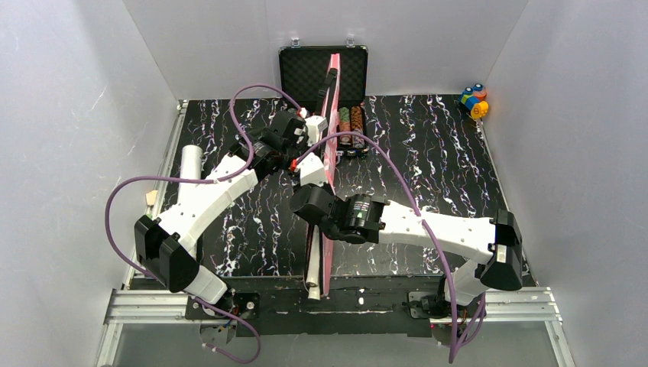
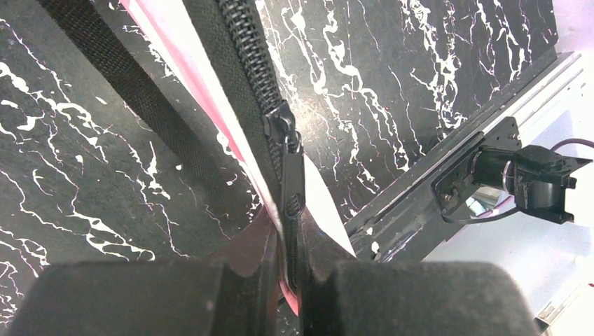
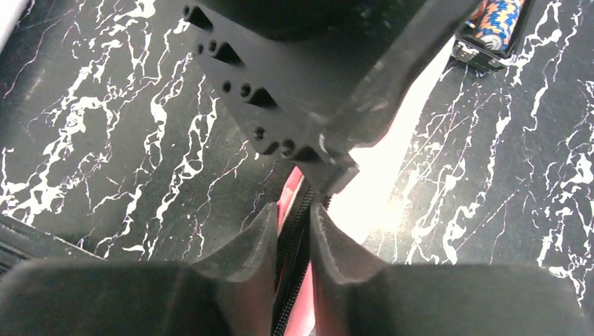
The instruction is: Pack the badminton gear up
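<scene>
The pink racket cover (image 1: 330,115) stands on edge along the table's middle, its black zipper (image 2: 245,63) facing up. My left gripper (image 1: 319,130) is shut on the zipper pull (image 2: 292,189), with the pink edge between its fingers (image 2: 291,234). My right gripper (image 1: 321,157) is closing on the cover's zipper edge (image 3: 294,224) just nearer to me. The black strap (image 2: 140,105) hangs beside the cover. A white handle end (image 1: 312,271) shows at the cover's near end. The long white tube (image 1: 189,162) lies at the far left. No shuttlecocks or bare rackets show.
The open black poker chip case (image 1: 306,69) stands at the back behind the cover, its chips (image 3: 494,28) close by. The multicoloured toy (image 1: 474,101) sits in the back right corner. The metal rail (image 1: 344,302) runs along the near edge.
</scene>
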`<state>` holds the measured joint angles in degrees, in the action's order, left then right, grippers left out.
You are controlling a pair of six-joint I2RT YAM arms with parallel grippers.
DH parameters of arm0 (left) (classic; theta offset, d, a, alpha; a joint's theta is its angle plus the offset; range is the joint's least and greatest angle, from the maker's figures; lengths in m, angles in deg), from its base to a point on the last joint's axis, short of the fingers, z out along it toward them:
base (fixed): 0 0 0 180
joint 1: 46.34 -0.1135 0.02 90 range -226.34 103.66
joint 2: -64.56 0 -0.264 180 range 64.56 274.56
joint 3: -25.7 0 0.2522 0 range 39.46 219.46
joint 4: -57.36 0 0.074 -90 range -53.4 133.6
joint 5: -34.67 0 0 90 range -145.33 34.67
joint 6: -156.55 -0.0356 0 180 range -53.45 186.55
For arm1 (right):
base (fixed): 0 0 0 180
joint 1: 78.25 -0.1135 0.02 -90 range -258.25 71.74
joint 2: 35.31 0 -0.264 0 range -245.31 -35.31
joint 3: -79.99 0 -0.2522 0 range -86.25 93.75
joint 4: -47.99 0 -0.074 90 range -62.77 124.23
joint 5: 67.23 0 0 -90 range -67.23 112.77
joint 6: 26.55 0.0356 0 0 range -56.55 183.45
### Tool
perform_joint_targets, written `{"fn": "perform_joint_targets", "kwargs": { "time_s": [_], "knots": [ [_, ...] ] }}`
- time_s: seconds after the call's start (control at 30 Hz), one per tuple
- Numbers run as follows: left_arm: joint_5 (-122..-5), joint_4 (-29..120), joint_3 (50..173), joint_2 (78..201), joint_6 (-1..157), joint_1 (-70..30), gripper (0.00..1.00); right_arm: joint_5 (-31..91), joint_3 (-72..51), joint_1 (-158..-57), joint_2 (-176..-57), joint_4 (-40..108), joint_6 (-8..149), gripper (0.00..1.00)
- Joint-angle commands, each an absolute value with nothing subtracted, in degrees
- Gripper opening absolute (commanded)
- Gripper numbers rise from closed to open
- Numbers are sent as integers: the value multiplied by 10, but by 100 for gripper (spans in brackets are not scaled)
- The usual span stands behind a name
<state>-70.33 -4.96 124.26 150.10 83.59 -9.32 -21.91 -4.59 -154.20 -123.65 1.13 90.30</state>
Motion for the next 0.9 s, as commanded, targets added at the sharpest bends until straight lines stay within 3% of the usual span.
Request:
{"fn": "perform_joint_targets", "kwargs": {
  "time_s": [0.0, 0.07, 0.1, 0.2, 0.37, 0.63, 0.87],
  "knots": [
    [-736, -5, 1260, 1437, 844, -109, 0, -273, -54, -1540, -1244, -99, 946, 18],
    [-743, -5, 1262, 1434, 845, -113, 0, -276, -60, -1540, -1244, -116, 966, 4],
    [-750, -6, 1262, 1432, 845, -116, 0, -277, -67, -1540, -1241, -121, 975, 1],
    [-766, -9, 1261, 1424, 841, -122, 0, -271, -103, -1540, -1210, -107, 978, 1],
    [-807, -24, 1243, 1405, 802, -130, 2, -199, -238, -1539, -1080, 34, 871, 1],
    [-863, -100, 1255, 1357, 630, -133, 24, -99, -352, -1539, -927, 107, 684, 1],
    [-905, -187, 1275, 1298, 502, -133, 59, -62, -343, -1546, -934, 43, 670, 1]
  ]
}}
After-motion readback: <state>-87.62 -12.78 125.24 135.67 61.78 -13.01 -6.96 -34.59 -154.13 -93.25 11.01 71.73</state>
